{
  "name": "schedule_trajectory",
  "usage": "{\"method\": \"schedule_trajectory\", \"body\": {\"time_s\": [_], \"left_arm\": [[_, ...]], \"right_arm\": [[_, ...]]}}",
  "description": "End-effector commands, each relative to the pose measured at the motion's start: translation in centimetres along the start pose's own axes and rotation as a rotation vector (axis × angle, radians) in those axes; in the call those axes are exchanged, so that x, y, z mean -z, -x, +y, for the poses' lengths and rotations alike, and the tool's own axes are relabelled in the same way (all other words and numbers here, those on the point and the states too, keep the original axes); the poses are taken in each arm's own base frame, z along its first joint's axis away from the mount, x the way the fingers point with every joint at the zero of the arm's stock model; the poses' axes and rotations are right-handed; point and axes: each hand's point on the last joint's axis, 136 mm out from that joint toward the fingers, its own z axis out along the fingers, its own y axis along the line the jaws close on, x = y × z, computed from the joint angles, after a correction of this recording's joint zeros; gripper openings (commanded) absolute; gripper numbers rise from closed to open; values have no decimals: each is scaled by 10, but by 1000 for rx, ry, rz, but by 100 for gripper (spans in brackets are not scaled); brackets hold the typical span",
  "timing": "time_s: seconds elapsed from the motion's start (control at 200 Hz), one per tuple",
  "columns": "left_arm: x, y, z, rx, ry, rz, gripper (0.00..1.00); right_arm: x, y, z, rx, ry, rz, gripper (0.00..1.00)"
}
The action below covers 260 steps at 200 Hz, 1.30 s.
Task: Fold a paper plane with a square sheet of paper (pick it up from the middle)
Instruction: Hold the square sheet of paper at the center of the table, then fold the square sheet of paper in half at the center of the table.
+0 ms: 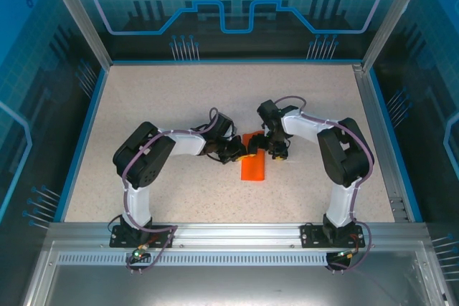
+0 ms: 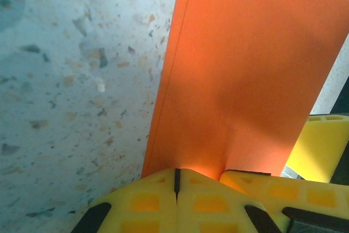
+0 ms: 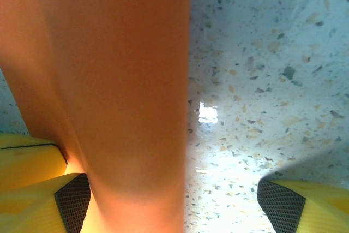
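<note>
The square sheet of paper (image 1: 252, 166) is a folded, bright orange strip in the middle of the table, running towards the arms. My left gripper (image 1: 242, 153) reaches it from the left. In the left wrist view its yellow fingers (image 2: 136, 203) are pressed together, and the paper (image 2: 245, 69) comes straight out of their tips. My right gripper (image 1: 271, 147) comes from the right and stands open. In the right wrist view the paper (image 3: 120, 80) lies between the jaws against the left finger (image 3: 65, 203), and the right finger (image 3: 283, 205) is far off over bare table.
The speckled tabletop (image 1: 172, 98) is bounded by blue side rails and transparent enclosure walls. An aluminium rail (image 1: 237, 233) with both arm bases runs along the near edge. One yellow finger of the right gripper (image 2: 322, 145) shows beside the paper in the left wrist view.
</note>
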Motion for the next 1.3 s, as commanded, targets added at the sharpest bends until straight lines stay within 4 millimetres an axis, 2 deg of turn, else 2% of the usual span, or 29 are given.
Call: {"method": "schedule_trajectory", "body": {"time_s": [0.0,0.095,0.17,0.265,0.375,0.455,0.545,0.59,0.665,0.765,0.89,0.99,1.025,1.295], "left_arm": [[-11,-11,21,6,100,23,0],[-12,-12,26,8,116,22,0],[-12,-12,29,10,125,19,0],[-12,-12,31,8,135,19,0],[-12,-12,33,7,143,20,0],[-13,-12,34,8,146,21,0],[-14,-12,33,5,146,24,0],[-14,-13,34,5,149,25,0],[-14,-13,35,6,154,24,0],[-14,-13,36,9,158,26,0],[-13,-13,36,6,161,26,0],[-13,-13,36,4,161,25,0],[-13,-13,36,4,161,25,0],[-13,-13,36,3,166,25,0]], "right_arm": [[-45,-14,-16,5,-55,73,88],[-41,-10,-12,8,-39,60,88],[-29,-3,-11,2,-21,31,88],[-2,10,-4,-6,73,-50,88],[40,20,7,8,207,-163,86],[62,23,18,28,332,-202,72],[70,19,29,40,432,-197,54],[70,16,34,47,468,-186,45],[67,13,40,44,524,-178,20],[56,9,39,29,542,-151,0],[43,4,32,10,537,-128,0],[44,5,37,20,586,-136,0],[37,-2,33,10,586,-114,0],[17,-4,15,-17,552,-85,0]]}}
